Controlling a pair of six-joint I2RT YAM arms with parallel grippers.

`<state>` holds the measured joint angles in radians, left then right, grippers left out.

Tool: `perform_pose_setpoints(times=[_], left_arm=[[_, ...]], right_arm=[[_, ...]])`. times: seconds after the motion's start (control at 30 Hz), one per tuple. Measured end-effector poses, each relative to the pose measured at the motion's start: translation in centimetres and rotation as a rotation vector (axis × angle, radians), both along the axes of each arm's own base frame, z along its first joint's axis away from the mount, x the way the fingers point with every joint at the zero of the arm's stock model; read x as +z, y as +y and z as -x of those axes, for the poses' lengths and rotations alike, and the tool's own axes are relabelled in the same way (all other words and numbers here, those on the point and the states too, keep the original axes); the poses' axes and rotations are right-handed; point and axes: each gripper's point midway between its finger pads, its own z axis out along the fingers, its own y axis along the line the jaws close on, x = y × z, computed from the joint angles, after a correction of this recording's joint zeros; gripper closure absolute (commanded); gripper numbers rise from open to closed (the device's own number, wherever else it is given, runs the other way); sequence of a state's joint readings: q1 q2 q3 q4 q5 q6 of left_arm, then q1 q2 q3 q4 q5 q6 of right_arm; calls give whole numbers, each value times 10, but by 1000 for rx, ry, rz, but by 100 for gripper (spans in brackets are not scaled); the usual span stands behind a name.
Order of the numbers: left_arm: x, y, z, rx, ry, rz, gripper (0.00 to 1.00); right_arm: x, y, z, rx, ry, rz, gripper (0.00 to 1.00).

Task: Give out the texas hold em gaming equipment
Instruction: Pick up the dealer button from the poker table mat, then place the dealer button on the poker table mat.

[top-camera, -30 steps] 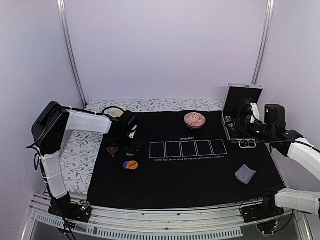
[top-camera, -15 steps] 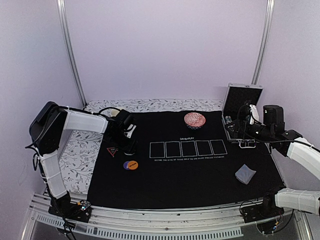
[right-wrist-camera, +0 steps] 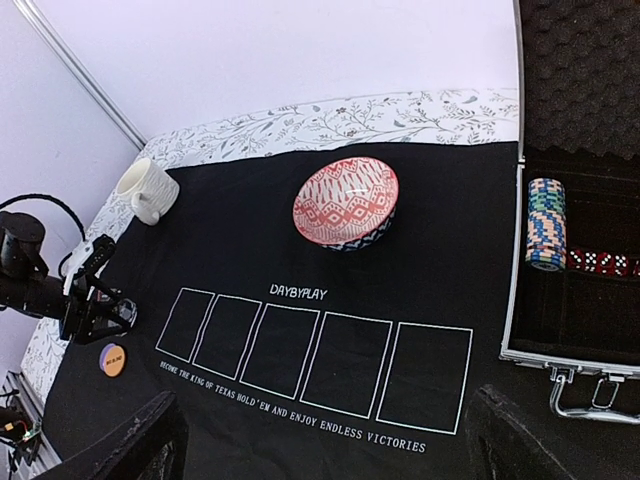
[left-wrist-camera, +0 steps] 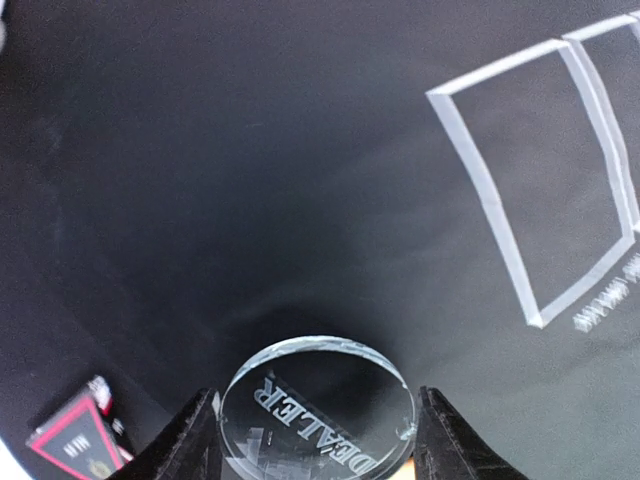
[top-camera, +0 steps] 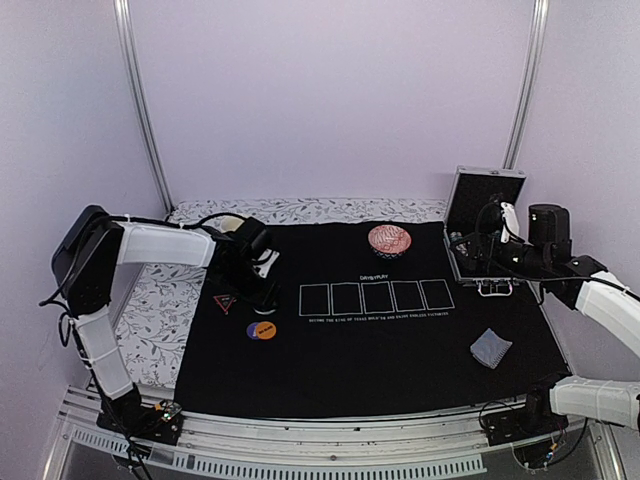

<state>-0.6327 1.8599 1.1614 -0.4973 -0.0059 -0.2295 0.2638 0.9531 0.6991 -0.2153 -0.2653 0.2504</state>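
Observation:
A clear round disc (left-wrist-camera: 320,385) engraved DEALER sits between the fingers of my left gripper (left-wrist-camera: 316,405), which is shut on its two edges just over the black mat. In the top view that gripper (top-camera: 262,290) is at the mat's left side, beside the red-edged black triangle (top-camera: 225,302); the purple and orange discs (top-camera: 261,330) lie nearer me. Grey-blue-backed cards (top-camera: 490,347) lie at the right front. A striped chip stack (right-wrist-camera: 545,224) lies in the open case. My right gripper (right-wrist-camera: 330,450) hangs open high over the mat, holding nothing.
The black mat bears a row of white card outlines (top-camera: 375,297). A red patterned bowl (top-camera: 389,240) stands behind them and a cream mug (top-camera: 232,226) at the back left. The aluminium case (top-camera: 480,235) stands open at the back right.
My left gripper's fingers have come in from wide open onto the clear dealer disc. The right arm has barely shifted.

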Motion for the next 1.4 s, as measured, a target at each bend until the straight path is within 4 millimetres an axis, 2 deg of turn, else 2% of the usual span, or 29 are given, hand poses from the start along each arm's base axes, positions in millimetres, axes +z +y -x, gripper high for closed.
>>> perform_pose_setpoints(times=[0.1,0.2,0.23,0.3,0.37,0.43,0.5,0.57,0.6,0.63,0.7,0.8,0.87,0.97,1.07,1.27,1.33,1.4], left_arm=[[16,-24,9,-59,-19,10,93],[47,-77,25,-178,-75,63,93],[59,-101,35,-236,-100,89,93],[84,-153,68,-378,-138,145,93],[99,-207,107,-519,-158,194,93],[96,-249,141,-630,-156,222,93],[74,-277,180,-733,-118,216,93],[43,-285,204,-790,-63,170,93],[30,-285,209,-800,-39,147,93],[13,-283,212,-805,-9,116,93],[-5,-277,210,-797,22,75,92],[5,-284,204,-794,11,91,88],[12,-289,204,-796,6,106,68],[12,-288,205,-800,17,101,29],[8,-282,207,-805,33,78,4],[18,-280,201,-803,1,63,2],[32,-278,196,-792,-22,74,2],[56,-267,187,-762,-53,95,2]], right_arm=[[8,1,-1,5,-16,-7,1],[19,1,0,7,-45,-15,1],[24,1,1,7,-58,-18,1],[35,1,2,7,-86,-24,1],[44,0,1,3,-103,-25,1],[49,-1,1,-2,-113,-24,1],[51,-2,0,-6,-115,-21,1],[50,-2,1,-6,-108,-19,1],[49,-2,1,-6,-104,-17,1],[48,-2,1,-6,-101,-16,1],[47,-2,2,-6,-97,-15,1],[45,-3,2,-9,-87,-10,1],[44,-4,2,-12,-84,-7,1],[43,-4,2,-15,-83,-2,1],[42,-5,2,-16,-80,3,1],[47,-5,1,-14,-81,9,1],[51,-4,-1,-13,-85,9,1],[54,-3,-3,-12,-88,8,1]])
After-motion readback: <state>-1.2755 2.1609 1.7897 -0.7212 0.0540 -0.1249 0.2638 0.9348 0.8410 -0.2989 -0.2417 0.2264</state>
